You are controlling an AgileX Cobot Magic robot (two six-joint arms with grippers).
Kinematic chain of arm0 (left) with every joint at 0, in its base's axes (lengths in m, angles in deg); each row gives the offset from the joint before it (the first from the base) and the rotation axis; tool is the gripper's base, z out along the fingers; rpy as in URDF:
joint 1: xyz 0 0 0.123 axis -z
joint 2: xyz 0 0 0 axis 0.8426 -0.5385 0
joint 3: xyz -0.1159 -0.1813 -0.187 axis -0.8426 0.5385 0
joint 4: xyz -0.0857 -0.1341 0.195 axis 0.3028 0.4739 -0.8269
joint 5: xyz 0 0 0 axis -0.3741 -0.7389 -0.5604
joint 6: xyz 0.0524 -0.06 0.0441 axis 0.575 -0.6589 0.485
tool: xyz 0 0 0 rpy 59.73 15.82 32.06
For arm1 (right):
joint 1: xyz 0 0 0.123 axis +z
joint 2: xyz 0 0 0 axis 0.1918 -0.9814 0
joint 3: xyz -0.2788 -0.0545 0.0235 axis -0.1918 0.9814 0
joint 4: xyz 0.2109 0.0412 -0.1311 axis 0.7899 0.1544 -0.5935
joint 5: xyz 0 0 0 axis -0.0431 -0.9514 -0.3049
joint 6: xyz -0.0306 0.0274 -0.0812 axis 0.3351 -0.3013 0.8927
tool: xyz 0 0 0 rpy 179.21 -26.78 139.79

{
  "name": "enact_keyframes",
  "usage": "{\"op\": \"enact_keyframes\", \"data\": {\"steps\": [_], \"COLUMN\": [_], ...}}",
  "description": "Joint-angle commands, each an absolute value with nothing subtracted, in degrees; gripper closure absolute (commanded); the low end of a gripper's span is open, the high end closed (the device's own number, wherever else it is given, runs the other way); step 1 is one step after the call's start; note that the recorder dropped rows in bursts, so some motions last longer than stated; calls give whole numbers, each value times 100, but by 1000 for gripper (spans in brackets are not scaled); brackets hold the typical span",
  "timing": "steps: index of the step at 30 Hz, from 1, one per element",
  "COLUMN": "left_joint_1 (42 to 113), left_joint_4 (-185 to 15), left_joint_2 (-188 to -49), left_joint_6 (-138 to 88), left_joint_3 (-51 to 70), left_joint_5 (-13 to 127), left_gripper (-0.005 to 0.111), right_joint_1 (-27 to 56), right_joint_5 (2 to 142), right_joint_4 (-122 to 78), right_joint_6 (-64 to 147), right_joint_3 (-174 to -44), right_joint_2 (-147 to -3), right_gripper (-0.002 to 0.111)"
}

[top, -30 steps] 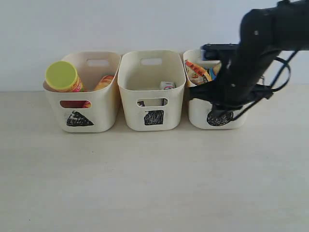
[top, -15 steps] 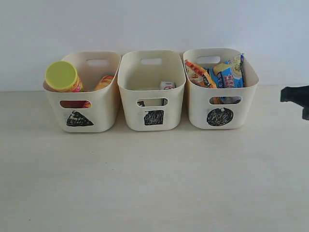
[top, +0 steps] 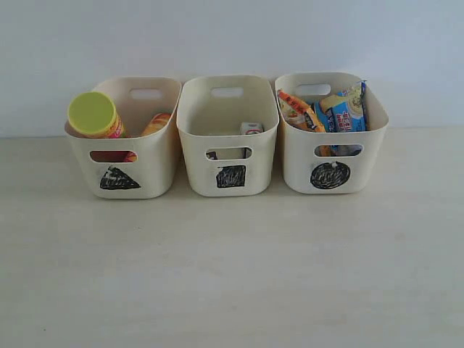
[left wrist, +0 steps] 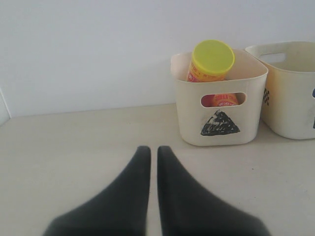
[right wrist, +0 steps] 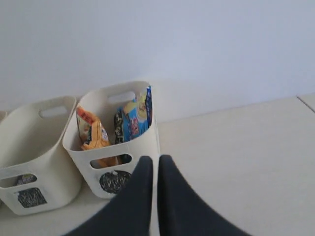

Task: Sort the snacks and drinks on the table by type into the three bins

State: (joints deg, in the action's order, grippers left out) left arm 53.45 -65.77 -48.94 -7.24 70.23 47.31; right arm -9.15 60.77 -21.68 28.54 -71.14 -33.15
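Three cream bins stand in a row on the beige table. The triangle bin holds the pink chip tube with its yellow-green lid and the yellow-and-red tube. In the square bin a small carton shows. The circle bin holds the orange bag and the blue-and-white noodle pack. Neither arm appears in the exterior view. My left gripper is shut and empty, short of the triangle bin. My right gripper is shut and empty beside the circle bin.
A plain pale wall rises behind the bins. The table stretches wide in front of the bins in the exterior view. The square bin sits close beside the circle bin, and a table edge seam shows at one side.
The right arm, over the circle bin a second ago, has pulled away to the right and left the exterior view. The bags stay in the circle bin.
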Motion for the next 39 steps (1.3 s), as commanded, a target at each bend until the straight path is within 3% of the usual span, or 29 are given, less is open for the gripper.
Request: {"op": "enact_keyframes", "data": {"steps": [1,23,39], "left_joint_1": [5399,5399,5399], "left_joint_4": [-6508,-6508,-6508], "left_joint_2": [-4877,-4877,-4877], "left_joint_6": [-777,-777,-777], "left_joint_3": [7045,7045,7045], "left_joint_5": [4729,4729,4729], "left_gripper": [103,103,103], "right_joint_1": [-936,-936,-936], "right_joint_5": [6008,5875,5572], "right_joint_4": [-2191,-2282,-2196], "right_joint_6": [2827,3060,3307], "right_joint_3": [-7094,-7046,-4970], "right_joint_2": [-2619,-2128,-305], "right_gripper": [108,108,108]}}
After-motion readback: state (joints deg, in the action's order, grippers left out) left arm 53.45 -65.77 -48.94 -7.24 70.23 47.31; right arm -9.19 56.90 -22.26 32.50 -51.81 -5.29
